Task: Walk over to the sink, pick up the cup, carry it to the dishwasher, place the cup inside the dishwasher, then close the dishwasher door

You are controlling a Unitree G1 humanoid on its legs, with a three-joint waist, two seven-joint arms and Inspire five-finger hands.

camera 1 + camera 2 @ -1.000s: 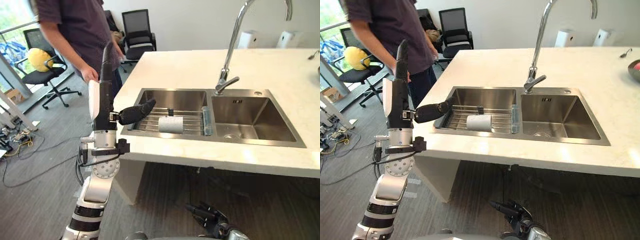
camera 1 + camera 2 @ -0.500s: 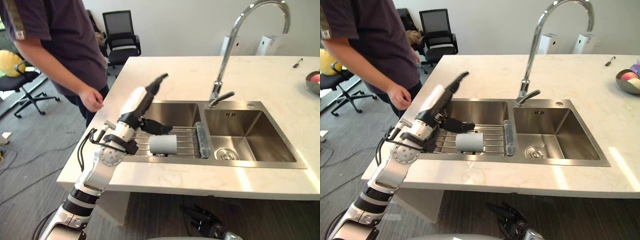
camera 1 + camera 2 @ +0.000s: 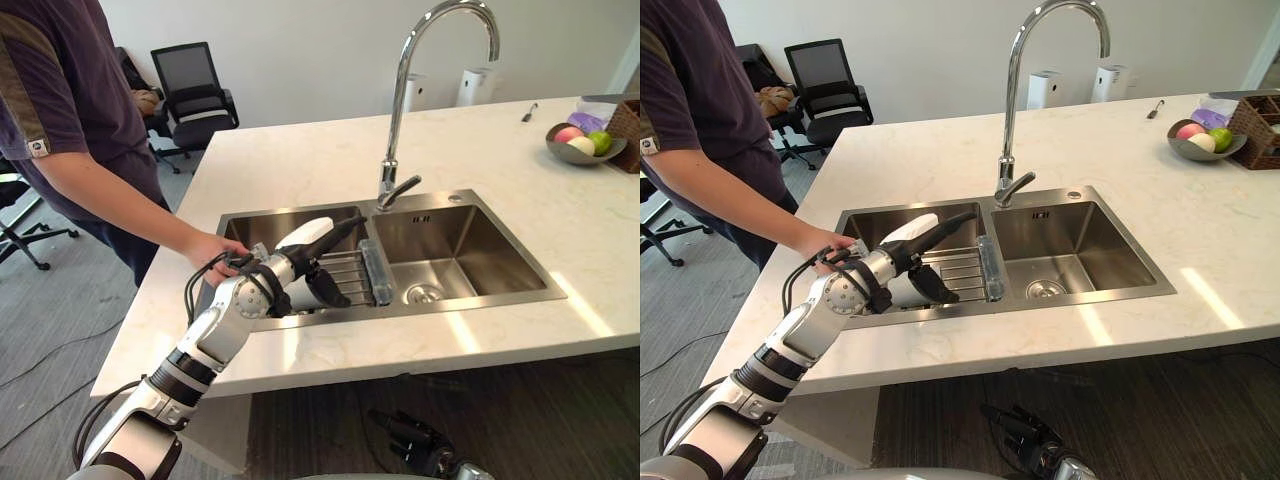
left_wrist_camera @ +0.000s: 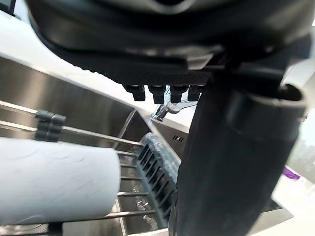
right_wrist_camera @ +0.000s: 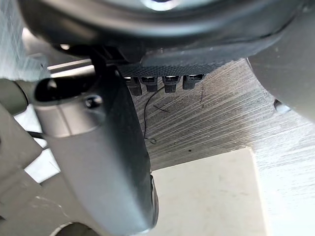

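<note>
So the left robot hand (image 3: 300, 248), sticking straight up beside the worktop (image 3: 300, 160) a second ago, has tipped over and dropped to just above the sink (image 3: 440, 235), with the cup (image 4: 54, 182) now just under its straight fingers (image 3: 345, 225) and the person's hand (image 3: 213, 248) right behind it.

white counter (image 3: 300, 160) bears sink (image 3: 470, 240); fruit bowl (image 3: 568, 156); basket (image 3: 628, 122)

Head eyes down onto shared sink (image 3: 470, 255); left wrist camera close above it.
</note>
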